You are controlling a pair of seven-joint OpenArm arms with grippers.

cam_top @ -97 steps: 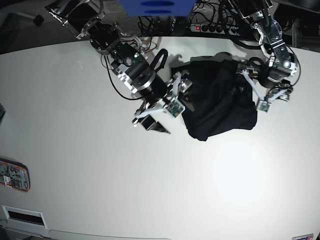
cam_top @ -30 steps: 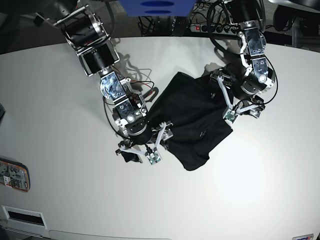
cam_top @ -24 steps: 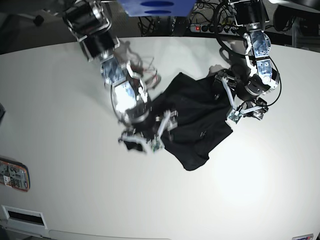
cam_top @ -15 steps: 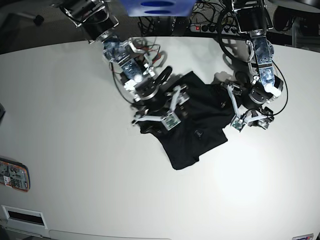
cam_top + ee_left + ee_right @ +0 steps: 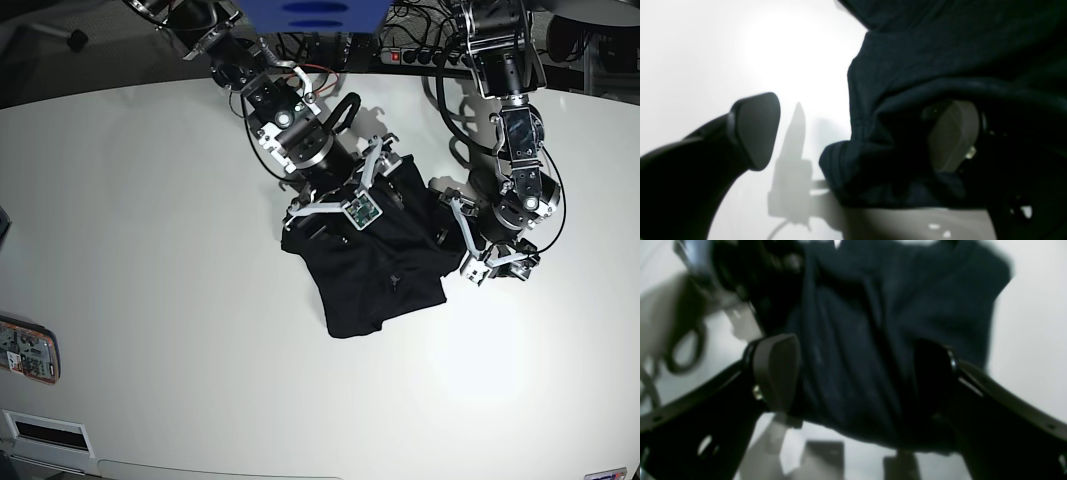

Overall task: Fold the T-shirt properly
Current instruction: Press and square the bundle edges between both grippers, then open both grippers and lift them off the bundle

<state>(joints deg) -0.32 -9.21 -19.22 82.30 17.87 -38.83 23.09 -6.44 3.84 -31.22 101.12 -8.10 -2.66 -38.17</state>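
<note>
In the left wrist view, the left gripper [image 5: 853, 136] is spread wide. One of its fingers [image 5: 755, 128], dark and rounded, hangs over the bare white tabletop [image 5: 723, 50] and touches nothing. The other finger is partly tucked under a soft fold of the T-shirt [image 5: 923, 83]. The cloth is black and wrinkly, and a thick rolled edge sags between the two fingers. They do not pinch it.

In the right wrist view, the right gripper [image 5: 857, 373] is also wide open. The black T-shirt [image 5: 873, 323] lies bunched in long soft folds between its fingers [image 5: 775, 371]. The picture is blurry, so it is hard to tell if the pads touch the cloth.

In the base view, the T-shirt [image 5: 375, 275] sits crumpled in a lump on the smooth white tabletop [image 5: 150, 250], a bit nearer the back edge. The right gripper [image 5: 345, 205] is over its back left part. The left gripper [image 5: 480, 250] is at its right edge.
</note>
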